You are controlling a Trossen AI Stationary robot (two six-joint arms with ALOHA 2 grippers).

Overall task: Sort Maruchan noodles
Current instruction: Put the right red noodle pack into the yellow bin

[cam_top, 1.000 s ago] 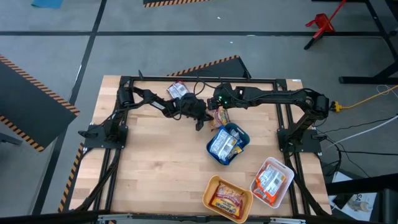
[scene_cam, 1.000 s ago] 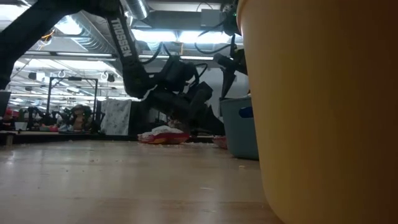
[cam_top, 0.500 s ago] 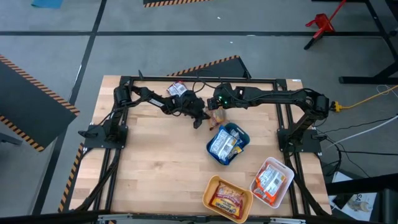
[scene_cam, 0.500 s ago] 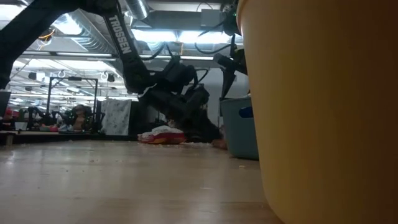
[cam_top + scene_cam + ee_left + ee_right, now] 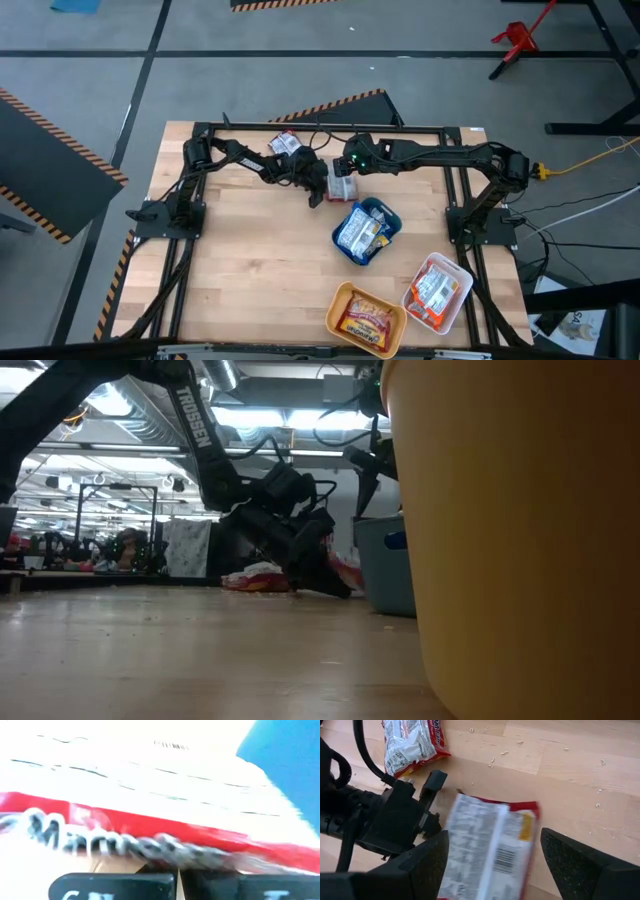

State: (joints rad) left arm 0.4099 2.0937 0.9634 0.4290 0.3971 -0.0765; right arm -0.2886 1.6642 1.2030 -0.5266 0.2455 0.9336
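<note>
My left gripper is shut, empty, against a red-and-white noodle packet at the far middle of the table. That packet fills the left wrist view and shows its barcode side in the right wrist view. My right gripper hovers open just above it, one finger on each side, touching nothing. A second red-and-white packet lies flat near the far edge. Blue-and-white packets lie in the blue tray. My left gripper touches the red-and-white packet with its two shut fingers at the edge nearest the table's left side. It comes slanting down from the table's left. The packet sits tilted against the fingers, that side raised off the wood.
The yellow tray with an orange packet and the white tray with a red-and-white packet stand at the near right. The yellow tray's wall blocks the right half of the low view. Bare wood spreads across the near left.
My left gripper has come down a little, to the packet under the right gripper. The packet, lying flat a second ago, is now tipped up at the edge by my left gripper and shows its white barcode side. The right arm has kept still.
</note>
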